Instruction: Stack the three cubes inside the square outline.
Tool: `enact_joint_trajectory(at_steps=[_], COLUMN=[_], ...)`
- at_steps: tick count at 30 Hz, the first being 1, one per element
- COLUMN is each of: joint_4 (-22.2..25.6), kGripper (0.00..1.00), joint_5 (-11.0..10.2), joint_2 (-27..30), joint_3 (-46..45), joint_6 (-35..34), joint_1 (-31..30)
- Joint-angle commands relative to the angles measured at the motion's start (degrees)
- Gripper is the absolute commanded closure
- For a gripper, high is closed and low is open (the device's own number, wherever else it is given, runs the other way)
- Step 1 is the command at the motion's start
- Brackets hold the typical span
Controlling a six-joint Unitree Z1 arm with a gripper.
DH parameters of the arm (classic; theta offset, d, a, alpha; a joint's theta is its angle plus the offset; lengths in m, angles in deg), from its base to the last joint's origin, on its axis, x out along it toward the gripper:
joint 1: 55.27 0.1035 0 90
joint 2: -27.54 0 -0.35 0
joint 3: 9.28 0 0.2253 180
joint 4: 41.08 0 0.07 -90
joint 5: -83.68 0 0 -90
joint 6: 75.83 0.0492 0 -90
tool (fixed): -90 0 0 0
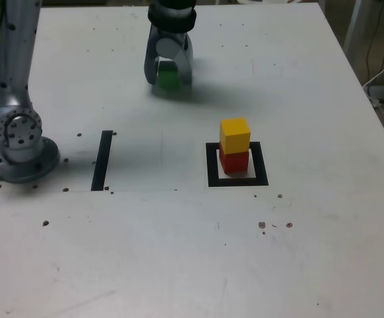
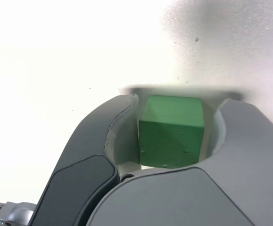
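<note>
The green cube (image 2: 171,132) is seen between the two jaws of the gripper (image 1: 168,74), near the far edge of the table (image 1: 178,265) and well apart from the square outline (image 1: 213,165). In the wrist view one jaw appears pressed against a side face of the cube while a thin gap seems to remain at the other side, so it cannot be told whether the block is truly clamped or merely straddled. The cube is judged to be light, rigid and solid — a matte painted block with flat faces and crisp edges, unlikely to deform or break. Its faces look fairly smooth, so some slip is thought possible if the squeeze is weak; a hold on two opposite side faces, low enough to keep the top free of tilt, is judged best. No true container is present; the square outline serves as the receiving place, and inside it the red cube (image 1: 233,161) rests on the white centre with the yellow cube (image 1: 235,134) stacked on top, slightly offset. A straight black strip (image 1: 102,159) lies towards the exterior view's left, beside the arm's base (image 1: 19,142), and plays no part.
</note>
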Motion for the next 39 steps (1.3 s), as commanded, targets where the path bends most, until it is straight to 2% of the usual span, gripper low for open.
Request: enact_joint_trajectory(at_steps=[1,6,15,19,23,27,32,39], joint_4=[0.1,0.2,3.7,8.3,15.4,22.0,25.8,29.0], kGripper=[0.56,0.66,0.67,0.67,0.67,0.67,0.67,0.67], joint_5=[-0.1,-0.2,-0.1,0.0,0.1,2.1,6.1,7.8], joint_2=[0.1,0.9,3.0,6.6,10.3,12.1,13.1,12.2], joint_3=[0.7,1.9,3.3,5.6,9.8,14.2,17.9,22.0], joint_6=[-0.1,-0.2,-1.3,-3.8,-7.7,-13.0,-19.9,-34.6], joint_1=[-0.2,-0.2,-2.9,-7.5,-14.1,-20.4,-26.4,-33.4])
